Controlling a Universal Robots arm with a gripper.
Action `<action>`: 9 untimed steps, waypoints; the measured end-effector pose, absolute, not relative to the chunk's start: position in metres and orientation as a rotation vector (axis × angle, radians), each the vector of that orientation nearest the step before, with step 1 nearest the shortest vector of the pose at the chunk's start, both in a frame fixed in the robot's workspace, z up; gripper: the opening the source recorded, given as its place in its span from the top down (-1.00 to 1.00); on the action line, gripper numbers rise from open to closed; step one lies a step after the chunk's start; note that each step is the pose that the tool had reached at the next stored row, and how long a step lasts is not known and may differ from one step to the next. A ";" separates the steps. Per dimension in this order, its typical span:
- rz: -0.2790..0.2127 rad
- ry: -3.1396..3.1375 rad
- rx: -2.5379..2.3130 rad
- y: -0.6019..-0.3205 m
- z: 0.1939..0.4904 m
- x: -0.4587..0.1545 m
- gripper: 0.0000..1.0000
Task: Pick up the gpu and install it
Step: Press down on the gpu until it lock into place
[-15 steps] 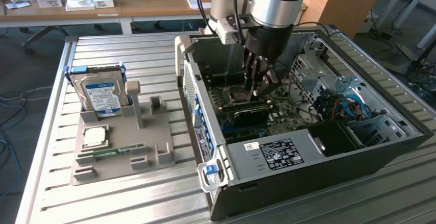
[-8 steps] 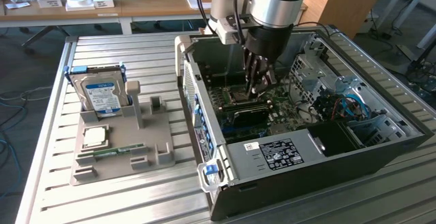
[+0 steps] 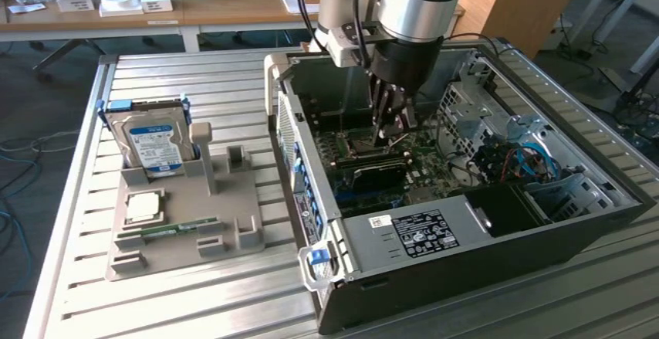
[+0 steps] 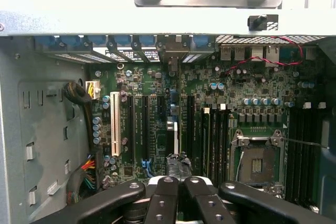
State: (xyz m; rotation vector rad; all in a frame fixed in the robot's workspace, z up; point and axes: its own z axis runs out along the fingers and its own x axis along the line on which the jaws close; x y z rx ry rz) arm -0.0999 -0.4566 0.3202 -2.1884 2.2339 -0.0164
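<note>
The hand's (image 3: 394, 127) fingertips sink out of sight among the motherboard (image 3: 386, 165) parts in the exterior view. In the wrist view the fingers (image 4: 181, 195) are cut off by the picture's edge, and their tips hide the gpu's (image 4: 173, 135) near end. The case (image 3: 576, 223) runs off the exterior view's right. The drive's (image 3: 154, 144) label is too small to read.

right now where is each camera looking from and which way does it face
Exterior view: off the arm, raised, looking down at the open computer case and the parts holder; the arm and gripper reach into the case.
Wrist view: on the wrist, facing the motherboard; shut gripper fingers show.
Shared: motherboard, gripper, case.
</note>
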 end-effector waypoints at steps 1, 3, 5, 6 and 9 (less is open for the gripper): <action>-0.016 2.234 -2.188 -0.457 0.320 -0.100 0.79; -0.016 2.234 -2.188 -0.457 0.320 -0.100 0.79; -0.016 2.234 -2.188 -0.457 0.320 -0.100 0.79; -0.016 2.234 -2.188 -0.457 0.320 -0.100 0.79; -0.016 2.234 -2.188 -0.457 0.320 -0.100 0.79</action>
